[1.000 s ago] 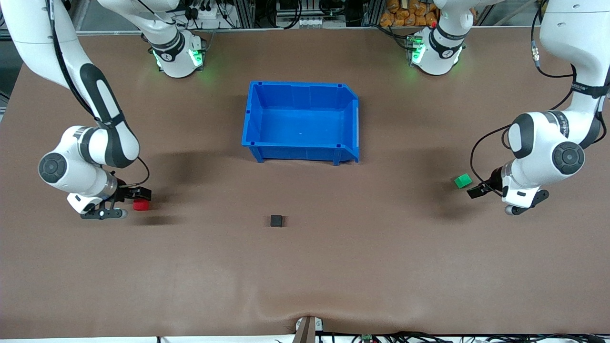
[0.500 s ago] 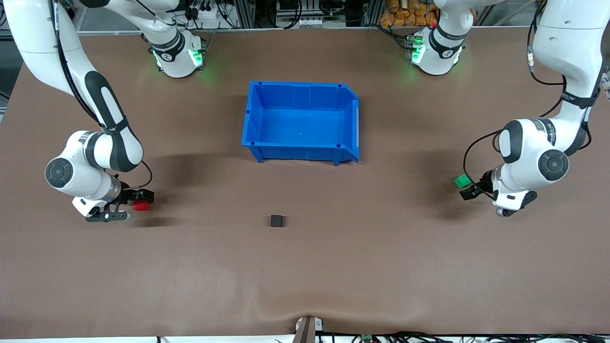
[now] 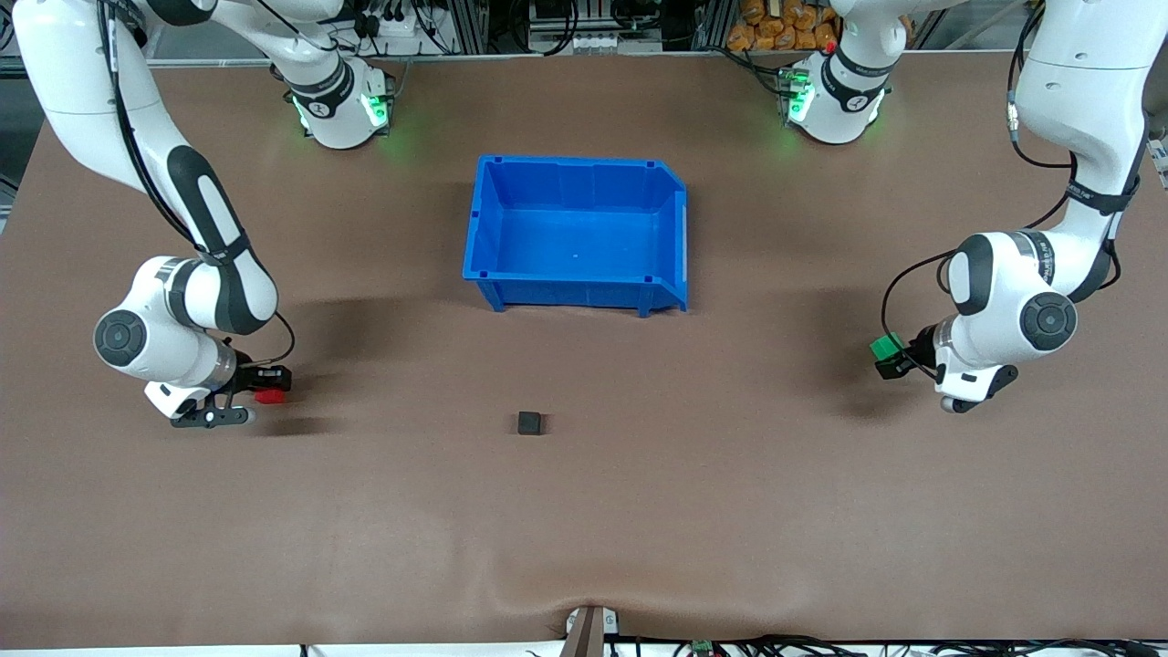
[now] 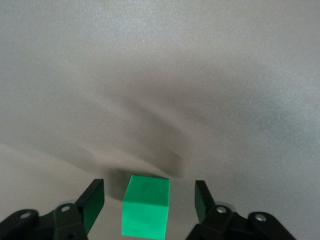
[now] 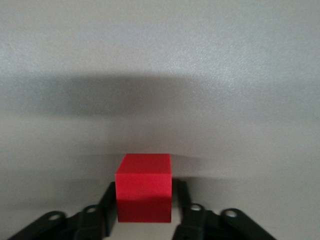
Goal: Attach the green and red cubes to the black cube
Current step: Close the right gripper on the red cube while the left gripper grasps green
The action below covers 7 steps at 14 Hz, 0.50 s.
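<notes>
The black cube sits alone on the brown table, nearer the front camera than the blue bin and roughly midway between the two arms' ends, well apart from both coloured cubes. The red cube is over at the right arm's end, and the right gripper is down at it; in the right wrist view the black fingers sit just outside both sides of the red cube, the jaws still closing and not yet clamped on it. It looks low to the table, resting rather than lifted. The green cube is at the left arm's end, with the left gripper down around it. In the left wrist view the green cube sits between the fingers with a clear gap on each side, so those jaws are fairly wide and not touching it. The green cube looks turned a bit relative to the fingers rather than squared up. The bin stands farther from the front camera than all three cubes, with nothing visible inside.
</notes>
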Each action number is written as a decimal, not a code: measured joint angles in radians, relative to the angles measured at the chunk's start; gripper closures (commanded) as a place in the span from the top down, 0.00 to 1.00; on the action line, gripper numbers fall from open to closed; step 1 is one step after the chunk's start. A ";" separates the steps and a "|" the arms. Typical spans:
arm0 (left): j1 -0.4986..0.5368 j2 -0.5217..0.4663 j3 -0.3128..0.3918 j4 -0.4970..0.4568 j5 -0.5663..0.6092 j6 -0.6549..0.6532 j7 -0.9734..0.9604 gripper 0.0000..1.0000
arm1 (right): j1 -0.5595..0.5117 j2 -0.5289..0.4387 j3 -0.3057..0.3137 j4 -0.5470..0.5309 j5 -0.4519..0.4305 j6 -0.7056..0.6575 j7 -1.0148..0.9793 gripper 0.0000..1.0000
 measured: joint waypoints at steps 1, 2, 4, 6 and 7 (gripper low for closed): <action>0.000 0.000 0.000 -0.001 0.000 0.000 0.000 0.65 | 0.000 0.000 0.000 0.001 0.000 -0.001 -0.004 0.00; 0.000 0.000 0.000 -0.002 0.000 0.000 0.000 0.64 | 0.000 0.000 0.000 0.004 0.000 -0.002 -0.018 0.00; 0.000 0.001 0.000 -0.004 0.000 -0.002 0.000 0.61 | 0.000 0.000 0.000 0.015 0.000 -0.002 -0.080 0.00; 0.000 0.001 0.000 -0.008 0.000 -0.005 0.000 0.60 | -0.002 0.000 -0.004 0.031 0.000 -0.002 -0.183 0.00; -0.001 0.001 0.000 -0.009 0.000 -0.005 0.000 0.59 | -0.008 0.000 -0.007 0.040 0.000 -0.002 -0.249 0.00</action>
